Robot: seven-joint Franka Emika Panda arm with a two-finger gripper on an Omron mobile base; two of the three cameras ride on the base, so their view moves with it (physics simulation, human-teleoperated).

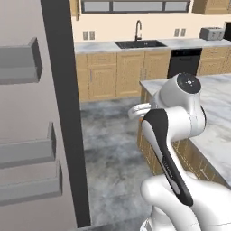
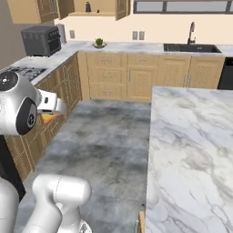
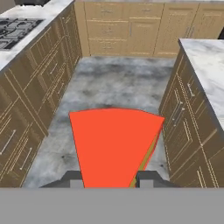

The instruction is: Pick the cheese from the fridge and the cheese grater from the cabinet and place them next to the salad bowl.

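My gripper [image 3: 111, 179] is shut on the cheese [image 3: 113, 140], an orange-red wedge with a yellow edge that sticks out between the finger tips above the kitchen floor. In the base views the gripper [image 1: 137, 110] [image 2: 55, 107] hangs in the aisle with a bit of the orange cheese [image 2: 50, 118] under it. The fridge door [image 1: 63, 90] stands open at my left, its grey door shelves facing me. Far across the room the salad bowl [image 2: 99, 43] with its green lettuce sits on the back counter. Above it the cabinet [image 2: 102, 6] stands open, with a small dark shape, apparently the cheese grater [image 2: 88, 6], on its shelf.
A marble island [image 2: 191, 150] runs along my right. Tan drawers and a stove [image 3: 17, 30] line the left side. A dark oven box [image 2: 41, 40] sits on the corner counter, with a sink [image 1: 140, 43] and toaster [image 1: 211, 33] on the back counter. Grey floor [image 3: 118, 83] lies between.
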